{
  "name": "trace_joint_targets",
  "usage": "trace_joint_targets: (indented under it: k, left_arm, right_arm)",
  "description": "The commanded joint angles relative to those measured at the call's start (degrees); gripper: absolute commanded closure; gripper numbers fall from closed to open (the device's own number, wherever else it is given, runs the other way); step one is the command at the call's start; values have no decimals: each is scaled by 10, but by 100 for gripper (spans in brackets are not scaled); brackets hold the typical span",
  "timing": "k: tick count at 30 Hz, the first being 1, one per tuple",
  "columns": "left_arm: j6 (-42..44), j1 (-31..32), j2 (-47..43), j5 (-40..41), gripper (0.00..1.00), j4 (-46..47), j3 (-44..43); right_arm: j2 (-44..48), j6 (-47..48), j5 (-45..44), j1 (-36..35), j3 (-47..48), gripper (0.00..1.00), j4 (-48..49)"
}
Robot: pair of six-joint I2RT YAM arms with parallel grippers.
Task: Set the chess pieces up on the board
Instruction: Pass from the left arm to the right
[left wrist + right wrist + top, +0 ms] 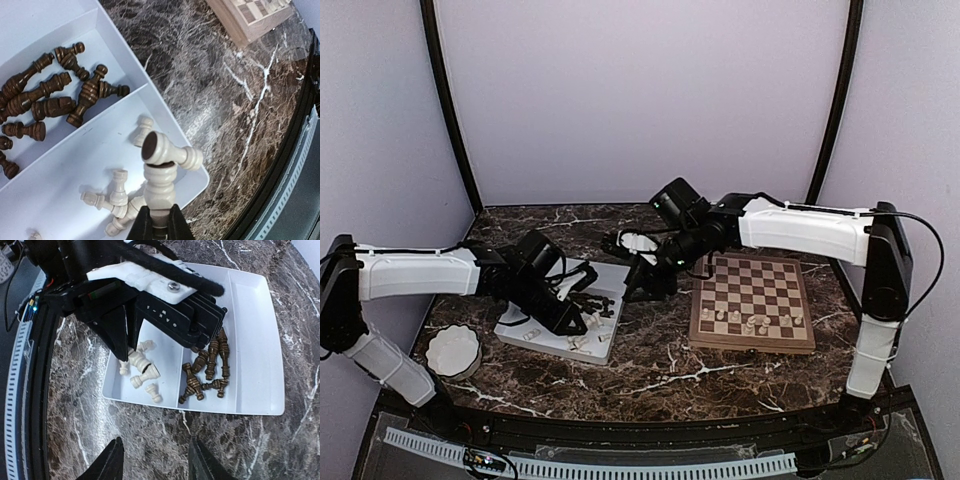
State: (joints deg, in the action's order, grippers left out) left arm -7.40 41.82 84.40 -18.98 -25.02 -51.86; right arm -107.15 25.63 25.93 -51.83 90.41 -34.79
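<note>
My left gripper is shut on the thin end of a cream chess piece, held just above the white tray. A second cream piece lies across the held one's base. More cream pieces lie in the tray's near compartment and dark brown ones in the compartment beside it. My right gripper hangs open over bare marble beside the tray, with nothing between its fingers. The board lies to the right, with a few cream pieces along its near rows.
A white scalloped bowl sits at the near left. Another white object lies behind the right arm. The two arms are close together over the tray. Dark curtain rails and walls close in the table's back and sides.
</note>
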Motion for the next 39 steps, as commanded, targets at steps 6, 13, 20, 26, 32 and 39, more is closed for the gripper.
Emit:
trace_joint_targets:
  k: [6, 13, 20, 26, 32, 39]
  left_arm:
    - [-66, -7, -58, -38, 96, 107, 36]
    - [-81, -8, -71, -43, 96, 124, 48]
    - [-84, -8, -77, -53, 95, 136, 55]
    - [-84, -8, -77, -40, 95, 135, 58]
    - [-79, -9, -77, -32, 96, 132, 62]
    - [-72, -14, -62, -51, 96, 123, 67]
  right_arm:
    - [-62, -173, 113, -15, 15, 53, 79]
    - [-82, -194, 124, -26, 28, 49, 85]
    - [-106, -215, 118, -27, 50, 51, 85]
    - [-111, -217, 86, -26, 54, 53, 82]
    - [-92, -122, 74, -25, 52, 54, 43]
    - [-58, 4, 17, -28, 25, 54, 14]
